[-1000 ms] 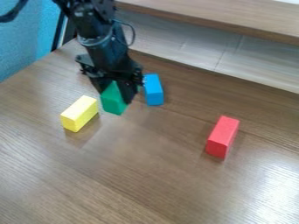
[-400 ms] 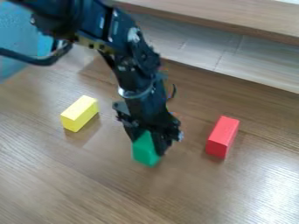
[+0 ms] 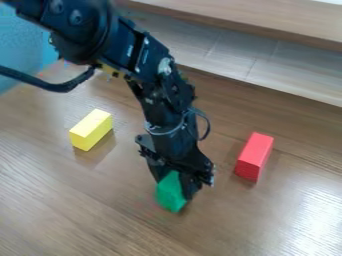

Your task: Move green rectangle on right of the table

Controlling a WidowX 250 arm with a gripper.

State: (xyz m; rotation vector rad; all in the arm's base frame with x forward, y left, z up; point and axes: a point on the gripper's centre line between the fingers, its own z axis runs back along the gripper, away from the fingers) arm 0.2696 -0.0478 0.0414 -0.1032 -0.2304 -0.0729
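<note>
You had the job partly done: the green block (image 3: 172, 194) was in your grasp, but you had not yet let go of it. Your pincer (image 3: 178, 184) was closed on it, its fingers apart only by the block's width. The block was low in the view, a little left of the middle, between the yellow block (image 3: 91, 130) and the red block (image 3: 254, 156) but nearer the bottom edge than either. You couldn't tell whether its lower end touched the wood. What you had left, it seemed, was to set it down and let go.

Against a second earlier, you had brought it well away from beside the yellow block; in the last stretch it shifted mostly toward the bottom edge. The yellow and red blocks hadn't moved.
</note>
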